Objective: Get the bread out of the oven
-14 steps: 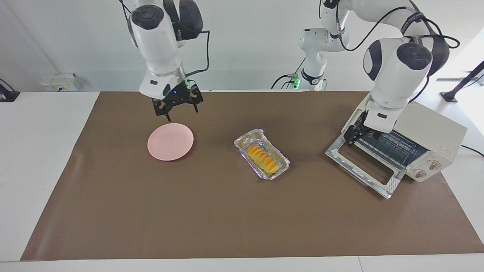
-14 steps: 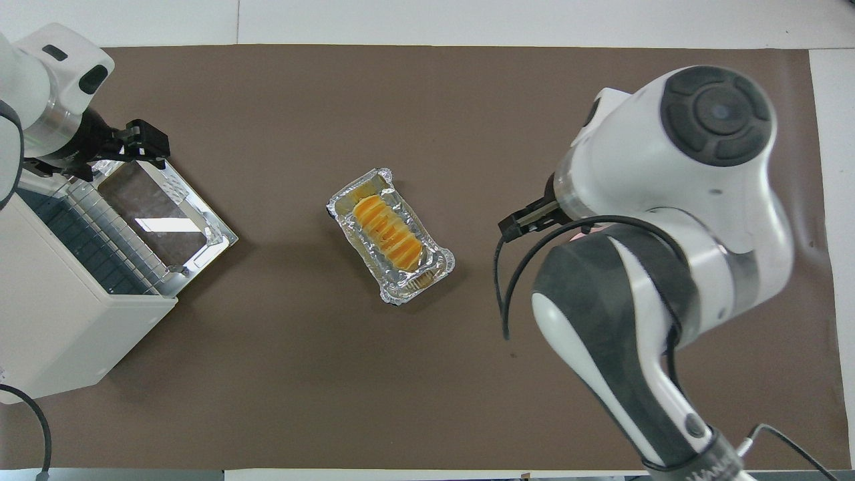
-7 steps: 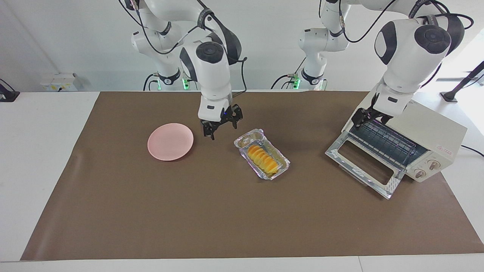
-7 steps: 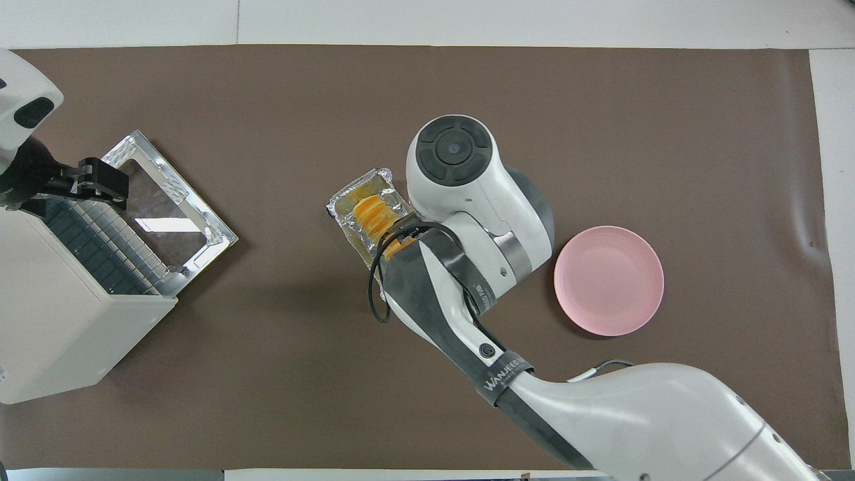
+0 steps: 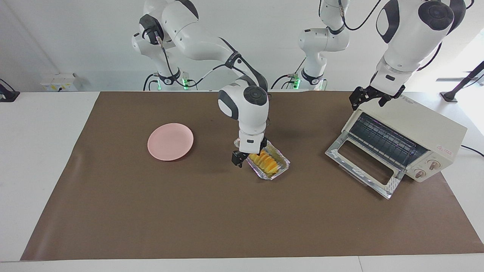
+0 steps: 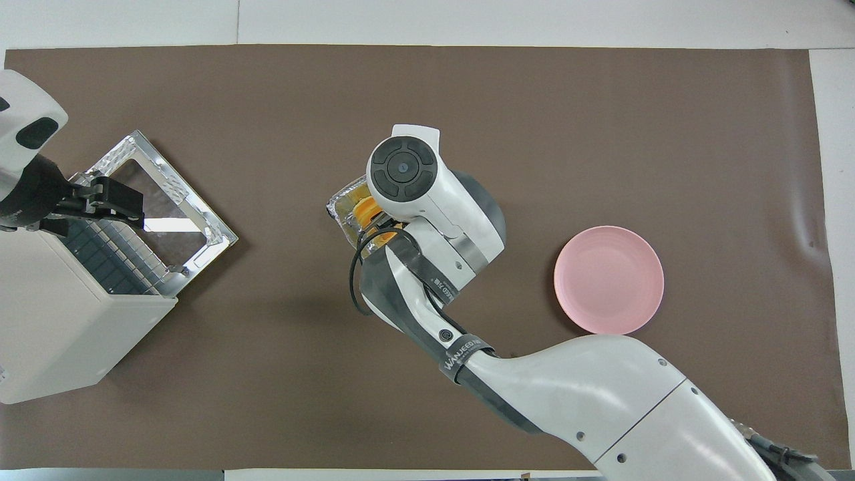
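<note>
The bread (image 5: 266, 161) lies in a crinkled foil tray (image 5: 281, 166) on the brown mat (image 5: 151, 211), out of the oven (image 5: 419, 139) and between it and the pink plate (image 5: 170, 141). It looks light and soft, its ridged segments likely to part or crush – a gentle pinch across the narrow middle seems safest. Its long axis runs diagonally, one end toward the robots and the plate's side. The right gripper (image 5: 249, 156) is low over the loaf, fingers spread and holding nothing. The left gripper (image 5: 372, 97) – also spread, empty – hovers over the oven's top edge, above the dropped door (image 5: 359, 170).
</note>
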Motion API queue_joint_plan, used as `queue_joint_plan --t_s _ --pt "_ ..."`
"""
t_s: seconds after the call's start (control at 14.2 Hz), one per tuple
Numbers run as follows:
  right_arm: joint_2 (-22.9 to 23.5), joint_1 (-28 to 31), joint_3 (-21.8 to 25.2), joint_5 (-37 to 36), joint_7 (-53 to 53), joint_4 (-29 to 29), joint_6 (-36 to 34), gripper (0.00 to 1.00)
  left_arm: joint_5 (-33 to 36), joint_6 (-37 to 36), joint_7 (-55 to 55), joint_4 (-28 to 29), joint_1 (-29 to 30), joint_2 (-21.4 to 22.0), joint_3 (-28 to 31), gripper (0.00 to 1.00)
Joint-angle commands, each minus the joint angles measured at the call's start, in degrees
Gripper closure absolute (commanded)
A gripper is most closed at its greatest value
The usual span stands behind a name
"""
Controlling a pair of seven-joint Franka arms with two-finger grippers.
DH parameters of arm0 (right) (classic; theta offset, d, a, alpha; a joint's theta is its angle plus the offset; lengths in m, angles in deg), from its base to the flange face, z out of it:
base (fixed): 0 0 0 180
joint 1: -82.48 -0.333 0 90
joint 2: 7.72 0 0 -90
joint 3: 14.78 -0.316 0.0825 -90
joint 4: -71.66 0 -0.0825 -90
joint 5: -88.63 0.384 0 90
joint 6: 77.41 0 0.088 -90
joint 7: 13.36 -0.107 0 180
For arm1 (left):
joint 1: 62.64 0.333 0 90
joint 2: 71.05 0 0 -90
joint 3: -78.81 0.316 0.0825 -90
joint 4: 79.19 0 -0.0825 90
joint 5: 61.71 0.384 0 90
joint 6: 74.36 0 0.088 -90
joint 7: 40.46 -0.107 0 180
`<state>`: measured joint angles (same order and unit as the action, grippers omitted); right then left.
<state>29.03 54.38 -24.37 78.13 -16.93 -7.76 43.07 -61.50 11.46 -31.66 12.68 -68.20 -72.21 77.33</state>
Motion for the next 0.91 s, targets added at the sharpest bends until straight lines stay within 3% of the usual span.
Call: queue_joint_plan --t_s 0.0,0.42,0.49,0.56,0.63,0.7,0.84 --pt "1.82 0.50 -0.08 -0.31 2.51 0.23 1.86 0.01 -1.09 0.22 -0.80 3.92 1.07 3.18 -1.42 0.00" --pt "3.50 0.76 -0.16 0.91 8.93 0.23 0.55 0.05 -0.91 -1.00 -1.33 2.09 2.48 3.10 -4.32 0.00" --pt "3.50 0.94 -0.16 2.05 8.93 0.23 0.64 0.16 -0.65 -1.53 -3.25 1.82 2.74 3.10 -4.23 0.00" --pt "3.59 1.29 -0.16 3.55 8.93 0.32 0.72 0.42 -0.39 -1.54 -5.88 1.99 3.87 3.10 -4.58 0.00" --pt "3.59 1.64 -0.08 5.39 8.93 0.40 0.64 0.81 -0.47 -0.84 -5.82 2.17 4.14 3.18 -5.02 0.00" --pt "3.59 2.08 -0.08 5.84 8.93 0.41 0.64 1.00 -0.56 -0.49 -4.69 2.00 4.15 3.18 -5.02 0.00" --pt "3.59 1.91 -0.08 5.93 8.93 0.41 0.73 1.00 -0.56 -0.57 -4.59 2.08 4.58 3.18 -4.94 0.00"
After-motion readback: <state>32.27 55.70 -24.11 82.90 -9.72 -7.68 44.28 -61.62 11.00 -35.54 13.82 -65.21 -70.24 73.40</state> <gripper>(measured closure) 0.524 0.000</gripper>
